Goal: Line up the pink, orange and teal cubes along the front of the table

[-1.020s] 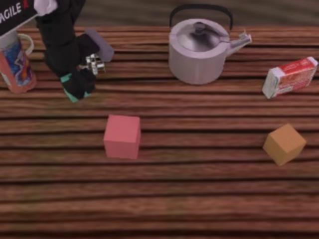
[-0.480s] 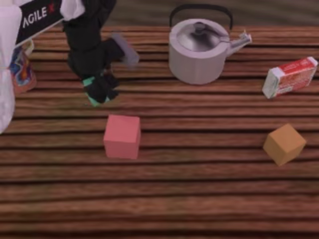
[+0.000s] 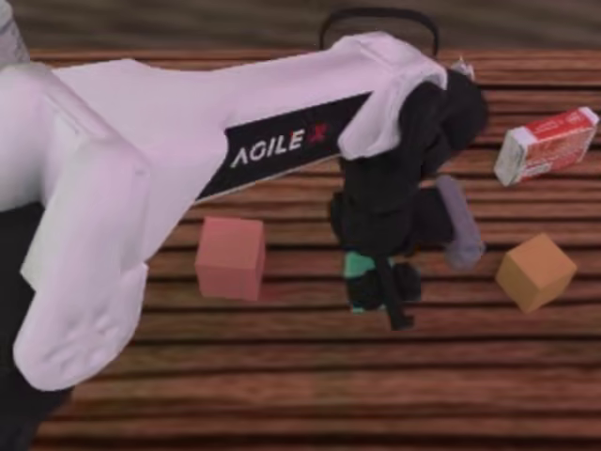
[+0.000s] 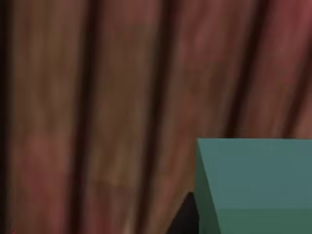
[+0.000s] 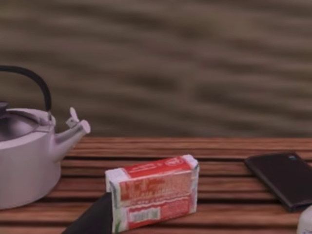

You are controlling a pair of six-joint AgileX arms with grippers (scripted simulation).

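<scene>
My left gripper [image 3: 380,287] hangs over the middle of the table [image 3: 310,376], shut on the teal cube [image 3: 356,266], which peeks out between the dark fingers. The left wrist view shows that teal cube [image 4: 253,185] close up over the planks. To the left, the pink cube [image 3: 230,256] rests on the wood. At the right sits the orange cube [image 3: 535,272], turned at an angle. The gripper is between these two cubes. Only a dark part of my right gripper [image 5: 97,219] shows in its own wrist view; that arm is outside the top view.
The white left arm [image 3: 188,150] spans the table's left and back, covering most of a grey kettle [image 5: 24,161] whose handle [image 3: 376,17] sticks out. A red-and-white box [image 3: 547,144] lies at the back right, with a dark phone [image 5: 282,178] beyond it.
The left arm has swung from the back left to the middle right and toward the front, carrying the teal cube. It now covers the kettle. Pink and orange cubes have not moved.
</scene>
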